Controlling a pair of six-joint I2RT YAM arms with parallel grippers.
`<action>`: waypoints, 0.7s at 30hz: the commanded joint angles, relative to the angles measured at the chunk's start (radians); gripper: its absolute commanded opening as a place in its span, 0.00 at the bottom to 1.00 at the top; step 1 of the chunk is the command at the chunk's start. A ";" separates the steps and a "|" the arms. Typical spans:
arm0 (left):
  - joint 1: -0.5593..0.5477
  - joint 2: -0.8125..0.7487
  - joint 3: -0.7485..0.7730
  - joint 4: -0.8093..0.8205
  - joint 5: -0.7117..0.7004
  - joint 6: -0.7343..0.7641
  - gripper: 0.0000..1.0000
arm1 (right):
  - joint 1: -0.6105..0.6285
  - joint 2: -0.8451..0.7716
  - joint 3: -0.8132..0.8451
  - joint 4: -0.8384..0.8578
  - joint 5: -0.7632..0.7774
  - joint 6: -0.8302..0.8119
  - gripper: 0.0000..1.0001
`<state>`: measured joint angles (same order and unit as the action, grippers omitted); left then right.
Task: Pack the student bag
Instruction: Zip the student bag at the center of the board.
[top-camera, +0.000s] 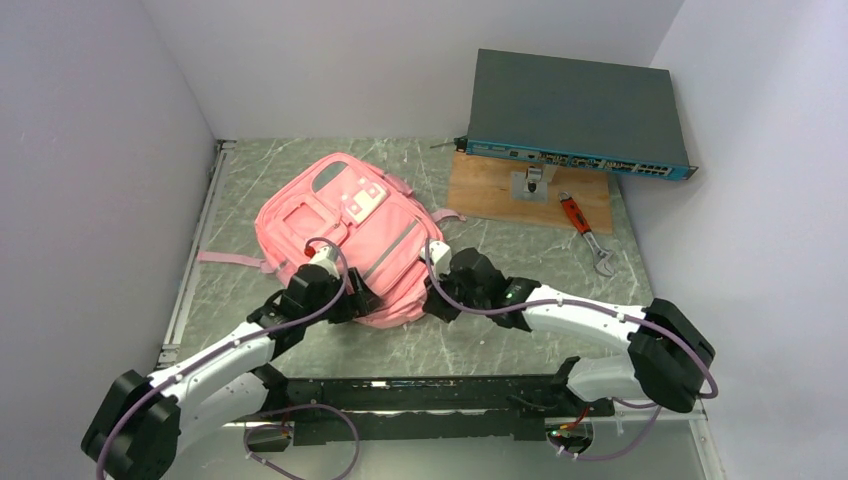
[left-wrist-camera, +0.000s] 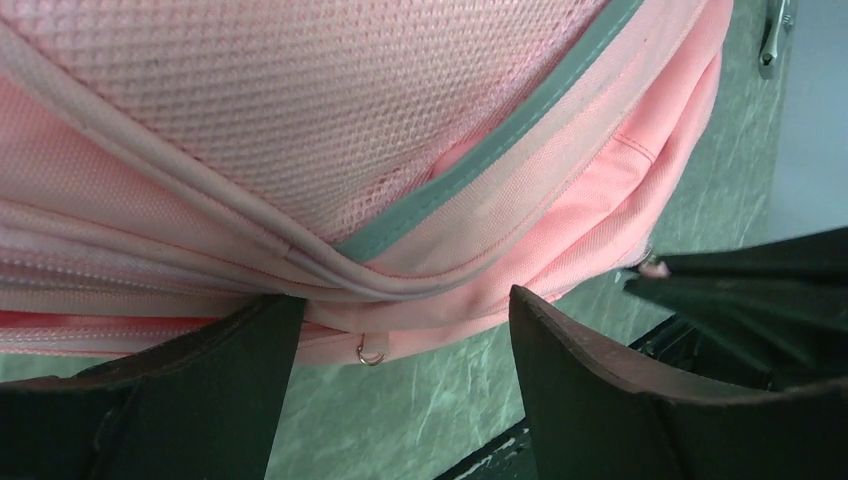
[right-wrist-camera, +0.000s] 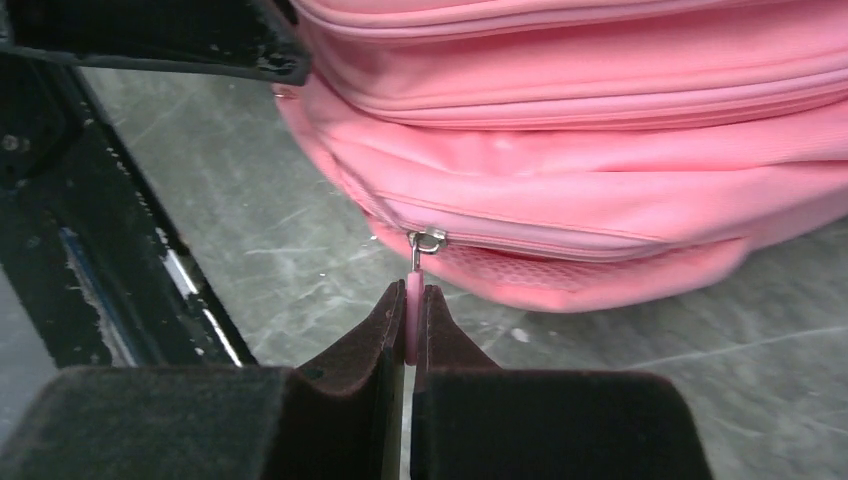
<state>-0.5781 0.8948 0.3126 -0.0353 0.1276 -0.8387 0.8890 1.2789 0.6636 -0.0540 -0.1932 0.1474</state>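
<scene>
Now the student bag (top-camera: 345, 225) lies flat left of centre on the desk (top-camera: 520, 260), its long axis running far-left to near-right. It is soft pink weave with grey trim. At its near edge the right tool (right-wrist-camera: 408, 305) is pinched tight on the slim pink zipper pull (right-wrist-camera: 412, 285), the bag just beyond. The left tool (left-wrist-camera: 400, 310) gapes wide and holds nothing, straddling the near hem.

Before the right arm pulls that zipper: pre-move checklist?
1. Grip: right gripper shut on the zipper pull: ok.
2. Brace: left gripper holding the student bag: not ok; jaws open, nothing clamped.
3. Bag lying on the table: ok.
4. Wrench apart from the bag: ok.
5. Which way the zip opens: cannot tell.
</scene>
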 joint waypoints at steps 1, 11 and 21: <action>-0.001 0.038 0.086 0.256 0.041 -0.032 0.79 | 0.066 -0.014 -0.038 0.142 -0.056 0.167 0.00; -0.002 -0.072 0.195 0.011 -0.010 0.104 0.85 | 0.072 0.093 -0.073 0.368 -0.243 0.294 0.25; -0.004 -0.232 0.206 -0.158 0.121 0.170 0.83 | -0.019 -0.062 -0.085 0.218 -0.148 0.573 0.55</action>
<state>-0.5827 0.6746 0.4797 -0.2073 0.1612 -0.6994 0.9100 1.2953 0.5411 0.2382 -0.3931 0.5816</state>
